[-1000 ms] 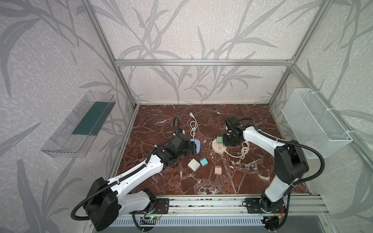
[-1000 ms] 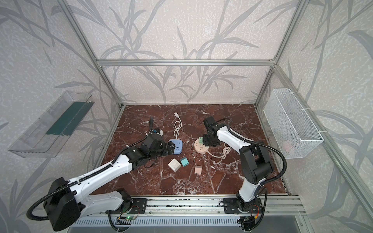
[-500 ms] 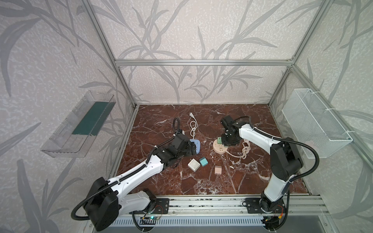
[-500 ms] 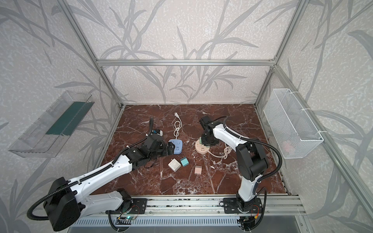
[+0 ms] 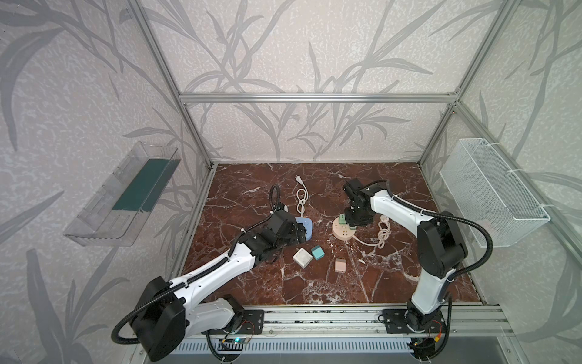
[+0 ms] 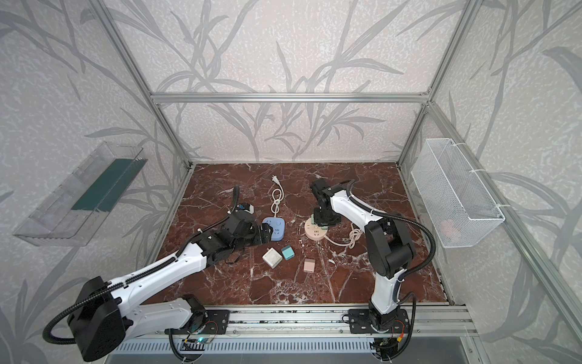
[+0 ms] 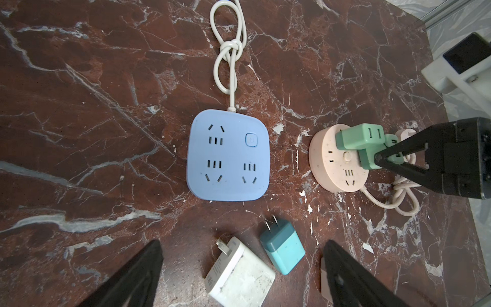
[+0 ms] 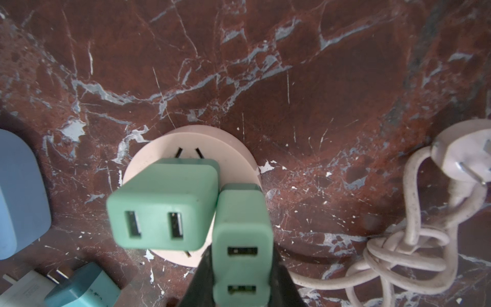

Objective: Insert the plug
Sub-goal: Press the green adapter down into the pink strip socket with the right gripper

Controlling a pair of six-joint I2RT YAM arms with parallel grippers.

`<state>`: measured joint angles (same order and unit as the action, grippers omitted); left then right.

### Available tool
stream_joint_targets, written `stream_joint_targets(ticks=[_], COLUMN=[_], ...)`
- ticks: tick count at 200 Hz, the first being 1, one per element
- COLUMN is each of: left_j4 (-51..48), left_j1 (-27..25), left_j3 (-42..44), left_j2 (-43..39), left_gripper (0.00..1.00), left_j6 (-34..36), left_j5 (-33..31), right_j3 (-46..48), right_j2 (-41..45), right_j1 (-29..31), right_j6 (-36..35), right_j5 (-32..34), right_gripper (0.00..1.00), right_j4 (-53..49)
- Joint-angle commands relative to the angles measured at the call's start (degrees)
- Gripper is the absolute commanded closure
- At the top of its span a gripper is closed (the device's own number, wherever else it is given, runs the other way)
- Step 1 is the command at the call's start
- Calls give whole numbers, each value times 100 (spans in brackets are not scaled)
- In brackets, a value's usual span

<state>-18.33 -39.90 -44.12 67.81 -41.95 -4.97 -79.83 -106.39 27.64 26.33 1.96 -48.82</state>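
Seemingly, green plug (image 8: pixel 243 239) at socket (image 8: pixel 228 148) edge.

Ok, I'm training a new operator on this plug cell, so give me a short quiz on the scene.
1. True or false: the left gripper is shut on a charger.
2. The green plug in the right gripper is at which power strip? A the blue square strip, B the pink round strip, C neither.
3. How many loose chargers lie on the marble?
Key: 1 false, it is open. 2 B. 3 three: white charger, teal charger, pink charger.
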Motion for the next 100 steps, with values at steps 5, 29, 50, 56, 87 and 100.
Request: stream_joint_targets(ticks=[5,29,50,56,87,100], left_j4=[57,67,70,75,82,84], left_j1=[41,51,57,54,60,57], left_j3=[8,-2,-5,-8,-6,-3], left_j2=[-21,12,29,37,44,58], left_gripper=[7,7,7,7,7,7], left_j6=[117,117,110,109,100,100], left_j5=[-6,40,49,45,67,69], right_j3=[282,318,318,316,324,337], right_j2=[-680,-857,-1011,-1048,-1238,-1284], right_j1=[9,13,3,-1,-39,-58], right_j6=[-49,-49,-57,-66,-90,-96], right_j5=[-209,-297,-396,-418,-575,-616], right_gripper=[100,100,100,100,100,100], right_j4=[67,118,135,144,195,217])
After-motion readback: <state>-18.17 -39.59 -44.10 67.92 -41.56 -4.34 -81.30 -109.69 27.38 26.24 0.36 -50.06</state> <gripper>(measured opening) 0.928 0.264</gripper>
